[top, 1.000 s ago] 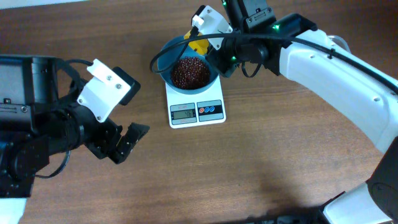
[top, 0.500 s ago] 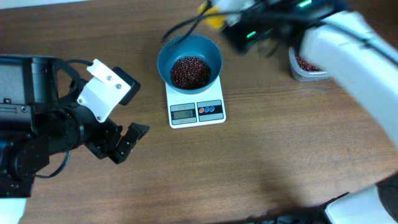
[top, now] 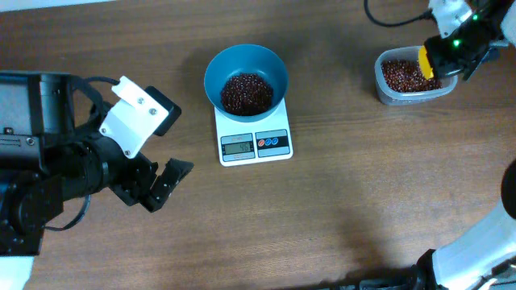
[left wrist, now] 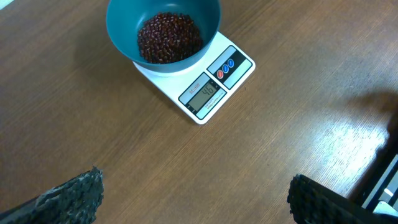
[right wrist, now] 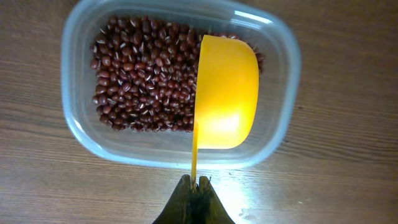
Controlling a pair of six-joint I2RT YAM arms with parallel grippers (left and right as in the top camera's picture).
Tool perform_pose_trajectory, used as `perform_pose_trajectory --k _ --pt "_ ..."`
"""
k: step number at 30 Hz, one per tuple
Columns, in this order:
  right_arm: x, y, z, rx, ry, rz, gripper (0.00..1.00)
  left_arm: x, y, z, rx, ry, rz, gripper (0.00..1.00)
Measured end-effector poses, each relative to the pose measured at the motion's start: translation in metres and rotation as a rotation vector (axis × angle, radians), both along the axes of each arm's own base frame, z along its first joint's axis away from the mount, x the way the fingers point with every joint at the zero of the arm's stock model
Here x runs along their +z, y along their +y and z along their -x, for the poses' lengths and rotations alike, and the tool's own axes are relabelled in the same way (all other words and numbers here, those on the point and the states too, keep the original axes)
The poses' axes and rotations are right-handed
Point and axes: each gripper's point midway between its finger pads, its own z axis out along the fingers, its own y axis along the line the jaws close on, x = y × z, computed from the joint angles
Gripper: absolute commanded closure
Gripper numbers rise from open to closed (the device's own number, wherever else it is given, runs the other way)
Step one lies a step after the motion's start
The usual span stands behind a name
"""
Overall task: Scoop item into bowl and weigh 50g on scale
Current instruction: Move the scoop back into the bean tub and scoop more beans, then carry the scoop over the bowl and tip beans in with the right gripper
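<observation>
The teal-blue bowl (top: 218,71) stands on the white scale (top: 242,145) and holds a heap of red-brown beans (top: 246,93); both also show in the left wrist view, the bowl (left wrist: 121,25) on the scale (left wrist: 239,68). My right gripper (right wrist: 194,186) is shut on the handle of a yellow scoop (right wrist: 227,93), which hangs empty, tilted on its side, over the clear tub (right wrist: 81,134) of beans (right wrist: 143,81) at the back right (top: 385,93). My left gripper (top: 165,184) is open and empty, left of the scale and nearer the front.
The bare wooden table (top: 347,201) stretches in front of the scale and tub. The left arm's bulk (top: 48,169) fills the left side.
My right gripper has carried the yellow scoop from over the bowl, to the right, to over the clear tub. The left arm has not moved.
</observation>
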Motion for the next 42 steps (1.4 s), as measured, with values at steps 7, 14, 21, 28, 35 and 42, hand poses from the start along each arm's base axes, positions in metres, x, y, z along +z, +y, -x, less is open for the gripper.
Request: perform_pose_trajectory --k 7,14,21,28,35,42 --pt "-0.025 0.026 -0.001 0.026 0.046 -0.165 0.96 0.000 0.000 0.000 0.000 0.001 0.000 0.01" --pt "-0.024 0.025 0.005 -0.049 0.051 -0.251 0.96 0.000 0.000 0.000 0.000 0.002 0.000 0.01" --pt "-0.020 -0.001 0.010 -0.191 0.005 -0.372 0.96 0.000 0.000 0.000 0.000 0.001 0.000 0.01" --pt "0.001 -0.011 0.016 -0.287 -0.093 -0.667 0.96 0.000 0.000 0.000 0.000 0.001 0.000 0.01" --pt "0.044 0.035 0.002 -0.221 -0.182 -1.022 0.96 0.000 0.000 0.000 0.000 0.001 0.000 0.01" --pt "0.062 0.167 -0.011 0.113 -0.087 -1.139 0.96 0.000 0.000 0.000 0.000 0.002 0.000 0.01"
